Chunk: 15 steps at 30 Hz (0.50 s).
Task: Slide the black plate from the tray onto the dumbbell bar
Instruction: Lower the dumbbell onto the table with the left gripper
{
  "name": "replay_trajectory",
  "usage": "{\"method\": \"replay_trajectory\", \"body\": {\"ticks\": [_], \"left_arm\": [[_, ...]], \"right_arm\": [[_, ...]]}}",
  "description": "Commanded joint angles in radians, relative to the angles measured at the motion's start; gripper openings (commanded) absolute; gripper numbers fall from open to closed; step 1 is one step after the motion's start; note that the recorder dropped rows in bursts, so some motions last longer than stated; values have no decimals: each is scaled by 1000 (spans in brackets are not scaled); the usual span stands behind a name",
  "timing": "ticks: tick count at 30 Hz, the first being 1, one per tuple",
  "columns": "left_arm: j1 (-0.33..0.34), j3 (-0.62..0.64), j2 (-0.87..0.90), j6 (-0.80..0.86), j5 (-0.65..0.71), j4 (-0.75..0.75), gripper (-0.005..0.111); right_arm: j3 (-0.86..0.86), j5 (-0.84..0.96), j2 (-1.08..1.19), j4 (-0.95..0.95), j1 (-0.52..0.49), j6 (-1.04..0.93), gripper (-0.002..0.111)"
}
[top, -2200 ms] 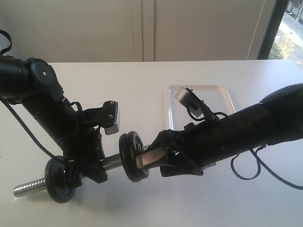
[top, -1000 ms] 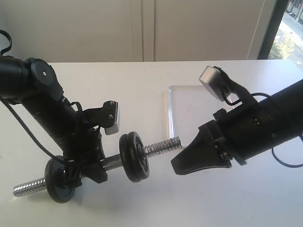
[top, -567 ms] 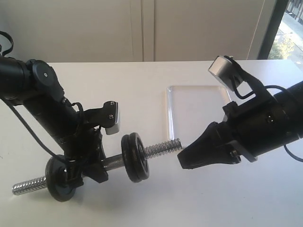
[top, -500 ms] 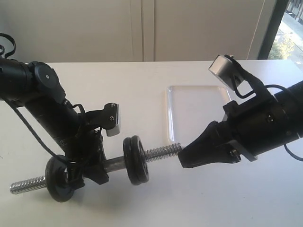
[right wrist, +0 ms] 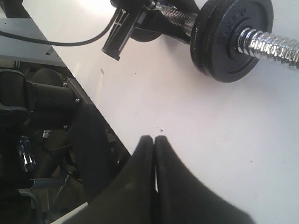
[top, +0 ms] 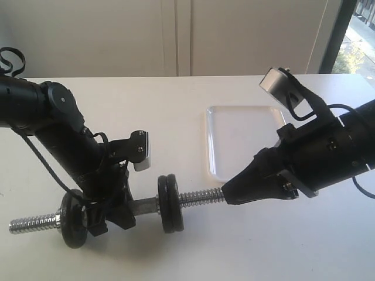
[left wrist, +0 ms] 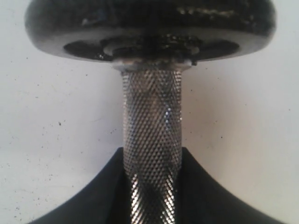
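Note:
The dumbbell bar (top: 199,197) is held nearly level just above the table, and my left gripper (top: 120,211) is shut on its knurled middle (left wrist: 152,135). One black disc (top: 75,218) sits on the left part of the bar. The black plate (top: 176,205) sits on the right part, pressed against a matching disc (top: 163,202). In the right wrist view the black plate (right wrist: 236,39) faces the threaded end (right wrist: 271,46). My right gripper (top: 227,193) is shut and empty, its tip well above the bar's right end. The white tray (top: 243,140) lies behind with nothing in it.
The white table (top: 176,105) ends at a wall at the back, with a window (top: 360,41) at the far right. The right wrist view shows the table's edge and dark equipment (right wrist: 37,102) below it.
The left arm has lowered and levelled the bar, and its threaded end now sits well below the right gripper's tip. The right arm rose and drew back slightly, then held still.

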Motion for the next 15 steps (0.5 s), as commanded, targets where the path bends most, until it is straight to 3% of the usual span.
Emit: {"method": "replay_trajectory", "body": {"ticks": [1,15], "left_arm": [[-3,-32,-63,3,58,-147,0],[-3,16,-63,9,-13,-147,0]], "right_arm": [[-8,-7,-7,0,-7,3,0],[-8,-8,-7,3,-7,3,0]]}}
